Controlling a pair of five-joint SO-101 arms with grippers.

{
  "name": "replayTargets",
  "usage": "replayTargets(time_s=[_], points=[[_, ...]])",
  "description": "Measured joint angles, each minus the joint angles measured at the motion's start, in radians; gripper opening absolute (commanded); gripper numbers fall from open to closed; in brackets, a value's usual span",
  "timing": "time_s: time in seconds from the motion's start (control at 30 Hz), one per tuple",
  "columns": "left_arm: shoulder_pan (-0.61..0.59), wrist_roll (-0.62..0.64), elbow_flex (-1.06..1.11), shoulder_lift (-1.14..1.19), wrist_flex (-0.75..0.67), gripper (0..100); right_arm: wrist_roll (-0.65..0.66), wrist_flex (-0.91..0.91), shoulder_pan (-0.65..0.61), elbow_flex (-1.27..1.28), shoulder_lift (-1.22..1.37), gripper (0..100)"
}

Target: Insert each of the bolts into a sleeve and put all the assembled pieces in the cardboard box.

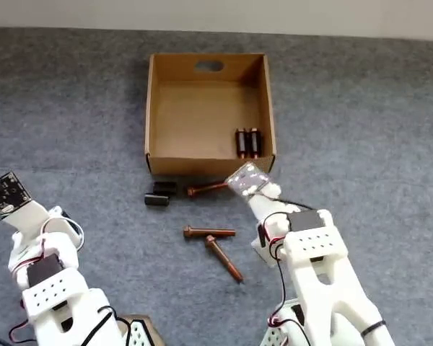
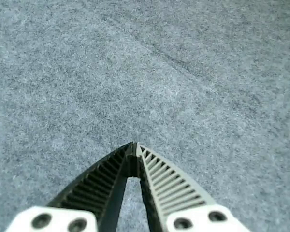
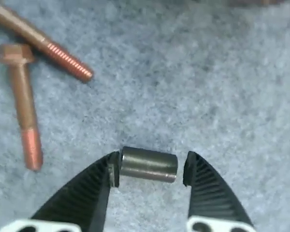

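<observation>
The left arm (image 1: 47, 285) is held folded back at the near left with the left gripper (image 2: 134, 147) pressed closed, tip against tip, while the right arm (image 1: 314, 249) is stretched forward with the right gripper (image 3: 151, 166) held low and its fingers set apart.

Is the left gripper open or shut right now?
Shut: the left gripper has its fingers meeting at the tips, nothing between them.

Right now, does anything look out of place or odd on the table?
One thing: the sleeve lies lengthwise between the right gripper's fingertips, its ends facing them. Held so, a bolt probably could not go in. The two assembled pieces lie tidily in the cardboard box.
</observation>
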Motion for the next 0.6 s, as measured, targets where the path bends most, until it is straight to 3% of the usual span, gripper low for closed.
replayTargets(time_s=[0.2, 0.33, 0.43, 0.6], points=[[0.0, 0.0, 0.0, 0.0, 0.0, 1, 0.442, 0.087, 0.037, -0.006, 0.0, 19.9], [0.0, 0.0, 0.0, 0.0, 0.0, 1, 0.654, 0.124, 0.051, -0.006, 0.0, 19.9], [0.0, 0.0, 0.0, 0.0, 0.0, 1, 0.743, 0.107, 0.051, -0.006, 0.0, 19.9], [0.0, 0.0, 0.0, 0.0, 0.0, 1, 0.766, -0.043, 0.051, 0.028, 0.0, 19.8]])
